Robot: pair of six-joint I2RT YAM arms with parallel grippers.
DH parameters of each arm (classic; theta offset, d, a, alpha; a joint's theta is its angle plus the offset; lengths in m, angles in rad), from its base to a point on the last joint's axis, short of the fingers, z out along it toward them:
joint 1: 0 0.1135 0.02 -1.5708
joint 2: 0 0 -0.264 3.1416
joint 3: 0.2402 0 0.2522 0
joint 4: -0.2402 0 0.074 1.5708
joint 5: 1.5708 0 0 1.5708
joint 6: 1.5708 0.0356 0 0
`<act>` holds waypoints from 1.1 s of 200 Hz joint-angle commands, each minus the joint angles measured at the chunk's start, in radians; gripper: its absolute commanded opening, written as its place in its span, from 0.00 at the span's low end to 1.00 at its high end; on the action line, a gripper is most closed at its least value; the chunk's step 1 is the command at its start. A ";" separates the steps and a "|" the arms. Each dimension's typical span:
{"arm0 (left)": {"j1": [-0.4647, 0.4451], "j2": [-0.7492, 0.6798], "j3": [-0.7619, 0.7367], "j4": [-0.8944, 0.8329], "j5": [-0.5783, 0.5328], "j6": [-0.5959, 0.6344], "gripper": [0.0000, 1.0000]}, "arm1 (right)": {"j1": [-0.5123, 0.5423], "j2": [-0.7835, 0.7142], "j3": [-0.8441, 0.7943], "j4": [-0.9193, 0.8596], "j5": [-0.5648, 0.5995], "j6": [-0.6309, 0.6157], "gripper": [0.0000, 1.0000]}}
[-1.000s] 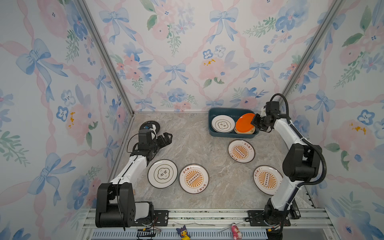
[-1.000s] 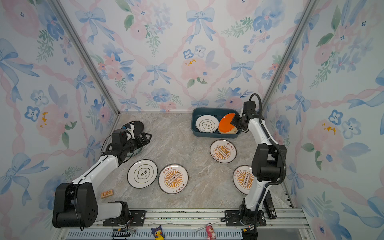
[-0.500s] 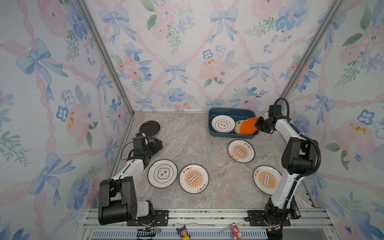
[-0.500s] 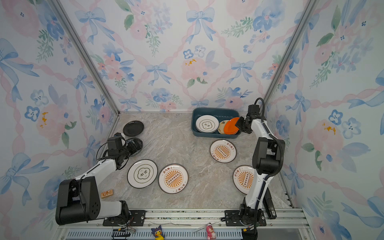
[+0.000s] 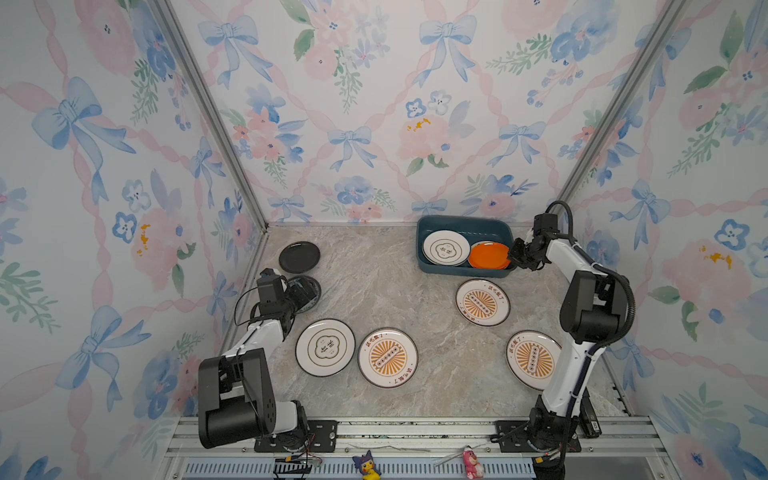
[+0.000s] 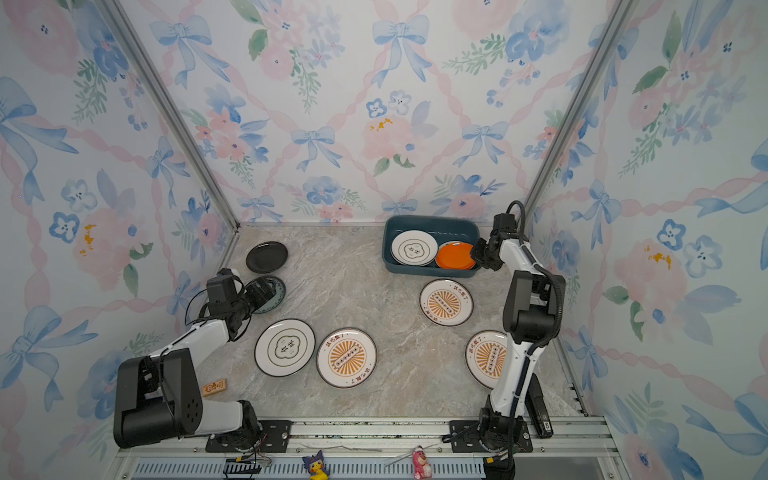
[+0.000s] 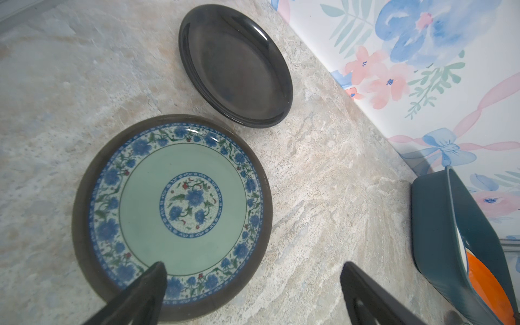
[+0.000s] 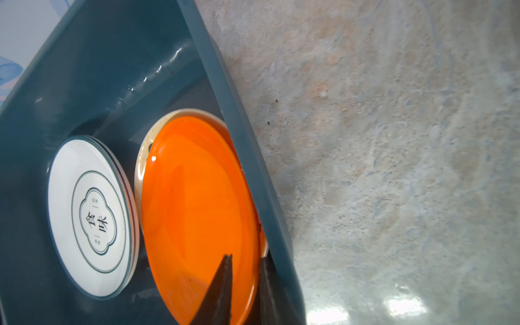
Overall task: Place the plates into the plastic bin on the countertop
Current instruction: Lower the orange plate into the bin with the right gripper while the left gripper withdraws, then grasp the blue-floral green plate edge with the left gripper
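Status of my right claw [image 8: 244, 257]: the jaws straddle the rim of the orange plate [image 8: 197, 197], one over its face and one between the rim and the bin wall. The gap is narrow, and I cannot tell whether they pinch the rim or have let go.

The orange plate lies inside the plastic bin [image 8: 112, 70]. It rests on a cream plate [image 8: 142, 146], hard against the wall and beside a white cloud-emblem plate [image 8: 84, 216].

Risk: if I withdraw while gripping, the plate drags up over the wall. If a jaw snags the rim, the plate may flip onto its neighbour.

My left claw [image 7: 253, 267] stands spread wide and holds nothing. One finger hangs over the rim of the teal-patterned plate [image 7: 183, 202], and the black plate [image 7: 236, 64] lies nearby.

Risk there: closing on so shallow a rim may skid the plate across the countertop [image 5: 374, 282] into the black one.
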 commanded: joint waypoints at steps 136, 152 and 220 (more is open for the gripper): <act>0.052 0.096 -0.030 0.026 -0.012 -0.041 0.98 | 0.138 -0.319 -0.102 -0.025 0.197 -0.083 0.43; 0.064 0.119 -0.032 0.035 -0.005 -0.048 0.98 | 0.170 -0.379 -0.157 0.001 0.172 -0.080 0.44; 0.154 0.267 -0.059 0.176 0.121 -0.131 0.81 | 0.270 -0.551 -0.326 0.045 0.147 -0.079 0.45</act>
